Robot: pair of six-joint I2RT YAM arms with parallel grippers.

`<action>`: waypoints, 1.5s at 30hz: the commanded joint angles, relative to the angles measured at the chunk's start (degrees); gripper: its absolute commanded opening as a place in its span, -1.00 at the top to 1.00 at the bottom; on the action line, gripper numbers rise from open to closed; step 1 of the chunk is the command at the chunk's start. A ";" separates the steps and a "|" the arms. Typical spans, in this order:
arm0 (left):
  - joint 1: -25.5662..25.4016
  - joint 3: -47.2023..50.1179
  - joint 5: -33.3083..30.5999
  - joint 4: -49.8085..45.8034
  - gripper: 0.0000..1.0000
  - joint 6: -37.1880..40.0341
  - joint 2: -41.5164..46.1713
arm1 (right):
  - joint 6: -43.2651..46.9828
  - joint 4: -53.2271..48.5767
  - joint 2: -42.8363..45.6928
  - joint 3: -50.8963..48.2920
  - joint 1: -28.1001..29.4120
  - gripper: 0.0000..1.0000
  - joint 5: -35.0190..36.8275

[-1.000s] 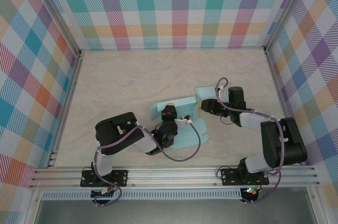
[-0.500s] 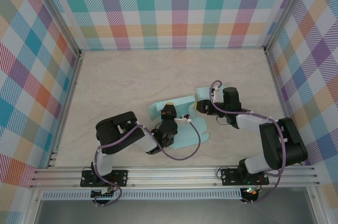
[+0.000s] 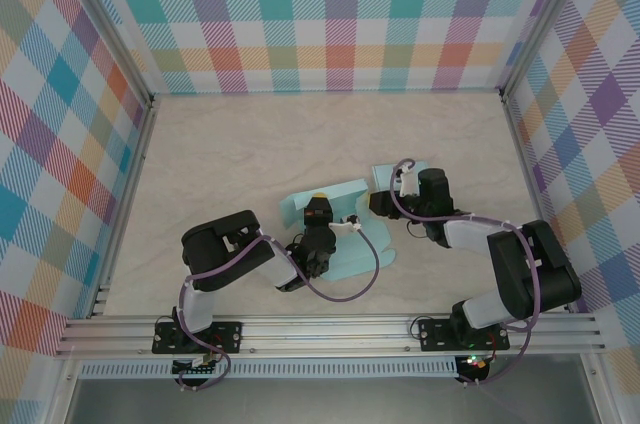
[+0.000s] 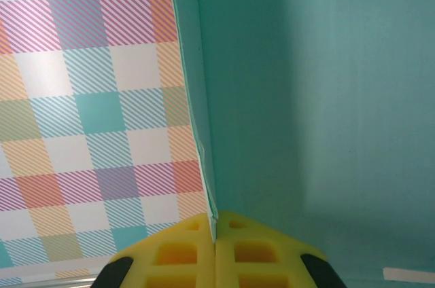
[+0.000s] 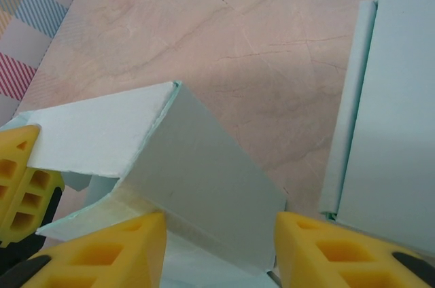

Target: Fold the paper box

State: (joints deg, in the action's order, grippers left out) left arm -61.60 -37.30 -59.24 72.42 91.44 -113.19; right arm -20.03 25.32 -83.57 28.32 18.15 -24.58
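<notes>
From above, the teal paper box [image 3: 362, 255] lies half unfolded at the middle of the pale surface [image 3: 250, 144], a little below center. The left fingers [image 3: 319, 206] sit on it just as they did a second ago. The right fingers [image 3: 381, 202] have slid leftward along the box's upper right flap, closer to the left arm than before.

In the left wrist view, the yellow left fingers [image 4: 204, 231] at the bottom edge are pinched shut on the thin edge of a standing panel of the paper box [image 4: 312, 98], with the checkered wall [image 4: 88, 98] at the left.

In the right wrist view, the right fingers [image 5: 109, 254] stand apart at the bottom of the frame. A folded flap of the paper box [image 5: 204, 179] sits between them. I cannot tell whether they squeeze it. Another panel lies flat on the surface [image 5: 272, 30] at the right.
</notes>
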 commanded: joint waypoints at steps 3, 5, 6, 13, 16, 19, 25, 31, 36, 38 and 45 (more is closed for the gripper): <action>-0.10 0.20 2.84 -2.81 0.95 1.64 -0.67 | 2.19 -0.15 0.75 -1.86 1.25 0.07 -2.64; -0.10 0.15 2.84 -2.81 0.95 1.73 -0.67 | 2.21 -0.27 1.15 -2.10 1.27 0.07 -2.66; -0.10 0.17 2.83 -2.80 0.95 1.82 -0.63 | 2.29 -0.27 1.30 -2.19 1.24 0.06 -2.58; -0.10 0.15 2.85 -2.81 0.95 1.84 -0.56 | 3.07 -0.09 0.54 -1.21 1.27 0.05 -0.62; -0.10 0.03 2.82 -2.77 0.95 1.98 -0.89 | 3.21 1.30 -0.65 0.28 1.22 0.05 -1.44; -0.10 -0.05 2.97 -2.79 0.95 2.08 -0.91 | 3.46 2.29 -2.15 1.72 1.44 0.03 -1.75; -0.19 -0.16 3.11 -2.80 0.95 2.26 -0.98 | 4.62 2.89 -4.26 3.28 2.91 -0.03 -0.22; -0.26 -0.08 3.12 -2.81 0.95 2.28 -0.89 | 4.89 5.04 -5.93 3.01 3.99 0.00 6.14; -0.27 -0.19 3.25 -2.77 0.95 2.27 -0.90 | 5.73 6.11 -8.06 3.89 5.46 0.02 10.89; -0.27 -0.25 3.27 -2.77 0.95 2.27 -0.87 | 6.15 6.19 -8.90 4.20 6.40 0.06 13.28; -0.27 -1.05 2.91 -2.78 0.79 -0.14 0.78 | 6.91 9.14 -9.80 3.11 9.12 0.47 20.34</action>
State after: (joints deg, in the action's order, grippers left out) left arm -61.63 -37.69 -58.00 72.47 92.29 -113.19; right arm -14.09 31.29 -92.27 31.31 26.30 -8.16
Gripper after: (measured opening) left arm 0.094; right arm 0.283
